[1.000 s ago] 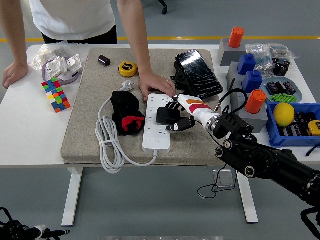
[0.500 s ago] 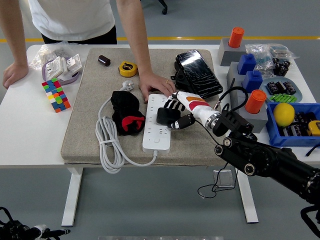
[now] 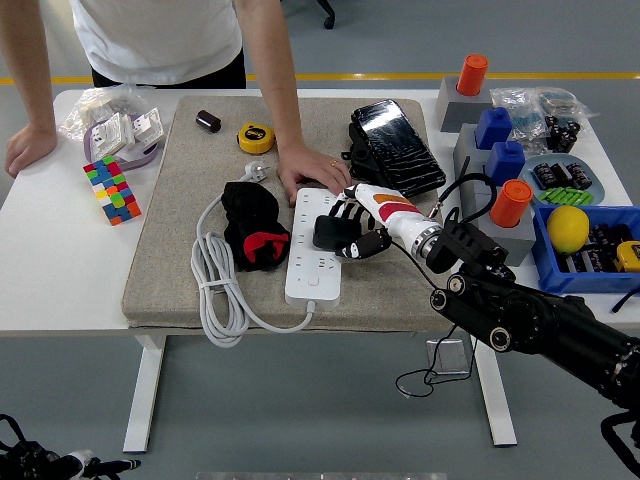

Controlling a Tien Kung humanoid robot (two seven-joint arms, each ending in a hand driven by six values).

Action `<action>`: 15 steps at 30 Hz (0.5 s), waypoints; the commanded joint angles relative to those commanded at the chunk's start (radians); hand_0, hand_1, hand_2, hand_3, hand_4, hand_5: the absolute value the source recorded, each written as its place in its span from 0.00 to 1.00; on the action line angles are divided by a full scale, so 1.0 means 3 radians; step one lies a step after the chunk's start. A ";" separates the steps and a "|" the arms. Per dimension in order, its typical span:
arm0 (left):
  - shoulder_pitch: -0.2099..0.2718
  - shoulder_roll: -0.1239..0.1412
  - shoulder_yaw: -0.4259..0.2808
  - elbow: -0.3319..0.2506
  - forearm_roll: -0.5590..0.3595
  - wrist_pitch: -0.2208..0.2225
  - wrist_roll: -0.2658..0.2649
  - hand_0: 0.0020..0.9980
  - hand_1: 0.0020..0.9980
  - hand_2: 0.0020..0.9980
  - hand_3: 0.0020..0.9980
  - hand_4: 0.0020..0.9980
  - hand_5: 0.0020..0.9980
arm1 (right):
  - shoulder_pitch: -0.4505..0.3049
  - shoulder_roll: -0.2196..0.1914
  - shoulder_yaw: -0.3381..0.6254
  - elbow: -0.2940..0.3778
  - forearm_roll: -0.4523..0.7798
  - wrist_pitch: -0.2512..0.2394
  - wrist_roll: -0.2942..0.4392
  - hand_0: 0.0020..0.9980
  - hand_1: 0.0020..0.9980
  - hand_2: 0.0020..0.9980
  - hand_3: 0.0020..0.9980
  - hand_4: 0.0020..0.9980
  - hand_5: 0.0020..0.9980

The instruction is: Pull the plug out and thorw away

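Starting at the lower right of the frame, we follow our right arm (image 3: 530, 325) up and leftward to the right hand (image 3: 358, 232), which sits just right of centre with its fingers curled around the black plug (image 3: 330, 232). The plug is seated in the white power strip (image 3: 318, 245), about midway along it, and lies immediately left of our palm, so the hand comes at it from the right side. The strip's long axis runs from the near edge of the grey mat (image 3: 180, 250) toward the far edge, close to vertical in the picture; we judge the pull must go up and away from the strip's face, not along it. Our left gripper is just in view at the lower-left edge, well away from the strip, so the right hand is the only one placed for this. Just beyond, at the strip's far end, a person's hand (image 3: 312, 172) presses flat, apparently steadying it. Compared with a second ago, our hand has shifted slightly up and left, closing more snugly on the plug, which has not visibly lifted out of the strip.
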 joint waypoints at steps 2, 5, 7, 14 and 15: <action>-0.0001 -0.0002 0.0001 0.0000 0.0000 0.0000 0.0000 0.53 0.67 0.69 0.67 0.84 0.69 | -0.0007 0.0000 0.0014 0.0026 -0.0010 0.0001 -0.0002 0.28 0.31 0.41 0.49 0.96 0.01; -0.0003 -0.0002 0.0002 0.0001 -0.0005 0.0002 -0.0002 0.53 0.67 0.69 0.67 0.84 0.69 | -0.0020 0.0000 0.0043 0.0078 -0.0030 -0.0001 -0.0004 0.28 0.31 0.41 0.49 0.96 0.01; -0.0003 -0.0003 -0.0001 0.0003 0.0000 0.0000 0.0002 0.53 0.67 0.69 0.67 0.84 0.69 | -0.0023 0.0000 0.0061 0.0106 -0.0045 -0.0002 -0.0005 0.29 0.31 0.40 0.49 0.94 0.00; -0.0001 -0.0006 0.0007 0.0003 -0.0015 0.0004 -0.0005 0.53 0.67 0.69 0.67 0.84 0.69 | -0.0044 0.0000 0.0127 0.0166 -0.0069 -0.0009 0.0001 0.28 0.30 0.40 0.49 0.94 0.00; 0.0000 -0.0008 0.0008 0.0003 -0.0017 0.0004 -0.0005 0.53 0.67 0.69 0.67 0.84 0.69 | -0.0050 0.0000 0.0145 0.0171 -0.0074 -0.0010 0.0002 0.28 0.30 0.40 0.49 0.94 0.00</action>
